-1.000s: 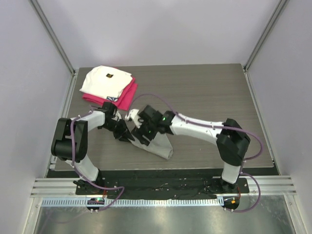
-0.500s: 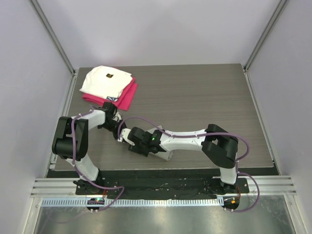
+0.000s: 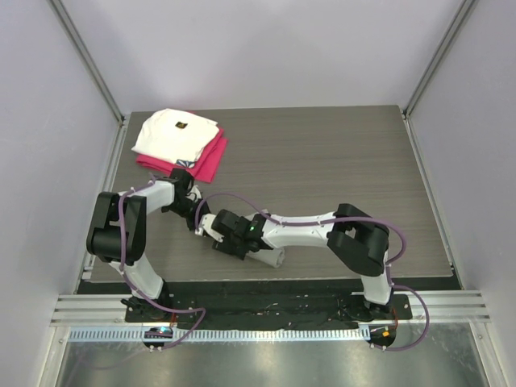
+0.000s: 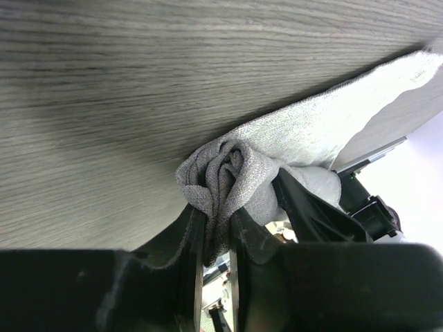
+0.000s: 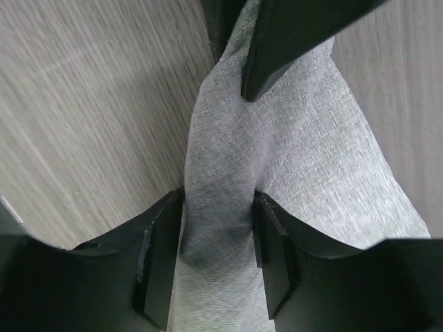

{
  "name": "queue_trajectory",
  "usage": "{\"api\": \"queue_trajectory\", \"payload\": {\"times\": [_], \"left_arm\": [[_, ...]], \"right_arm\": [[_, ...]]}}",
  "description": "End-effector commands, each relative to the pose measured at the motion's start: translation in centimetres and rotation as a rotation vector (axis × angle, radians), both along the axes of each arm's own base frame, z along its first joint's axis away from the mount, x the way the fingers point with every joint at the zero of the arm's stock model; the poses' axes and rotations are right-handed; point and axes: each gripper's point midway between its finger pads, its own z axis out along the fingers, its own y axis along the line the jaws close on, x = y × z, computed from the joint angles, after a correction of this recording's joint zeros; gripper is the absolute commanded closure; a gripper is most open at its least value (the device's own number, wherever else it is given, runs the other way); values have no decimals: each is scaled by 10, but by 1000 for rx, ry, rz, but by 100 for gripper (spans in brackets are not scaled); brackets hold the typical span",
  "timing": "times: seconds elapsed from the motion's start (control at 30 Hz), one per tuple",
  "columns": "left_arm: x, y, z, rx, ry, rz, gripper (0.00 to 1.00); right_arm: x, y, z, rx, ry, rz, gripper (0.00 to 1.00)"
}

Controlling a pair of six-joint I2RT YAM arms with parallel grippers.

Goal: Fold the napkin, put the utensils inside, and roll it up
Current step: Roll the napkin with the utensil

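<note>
The light-grey napkin (image 3: pixel 272 257) lies partly rolled near the table's front edge. My left gripper (image 3: pixel 201 219) is shut on the twisted left end of the roll, seen close in the left wrist view (image 4: pixel 216 242), where the napkin (image 4: pixel 304 135) spreads away to the right. My right gripper (image 3: pixel 219 234) is closing across the roll right beside it; in the right wrist view (image 5: pixel 218 228) the napkin (image 5: pixel 325 152) bulges between the jaws. The left gripper's fingers (image 5: pixel 291 34) show just beyond. The utensil is hidden.
A folded white cloth with a small dark mark (image 3: pixel 176 131) lies on a magenta-red folded cloth (image 3: pixel 208 161) at the table's back left corner. The table's front edge (image 3: pixel 266 279) runs just in front of the roll.
My right gripper has come down beside the left gripper. The napkin was already partly rolled and still has a loose flap. The left gripper barely moved.
</note>
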Motion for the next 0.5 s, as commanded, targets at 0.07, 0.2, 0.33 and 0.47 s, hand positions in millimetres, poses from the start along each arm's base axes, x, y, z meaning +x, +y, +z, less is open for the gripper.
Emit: {"api": "queue_trajectory", "payload": {"times": [0.07,0.2,0.33,0.47], "left_arm": [[10,5,16,3,-56,-3,60],[15,17,20,35,-84,24,41],[19,24,25,39,-126,38,29],[24,22,34,13,-213,35,25]], "right_arm": [[-24,6,-6,156,486,-28,58],[-33,3,-4,217,671,-22,63],[-34,-4,-9,249,855,-29,66],[-28,-12,-19,292,1009,-57,67]]}}
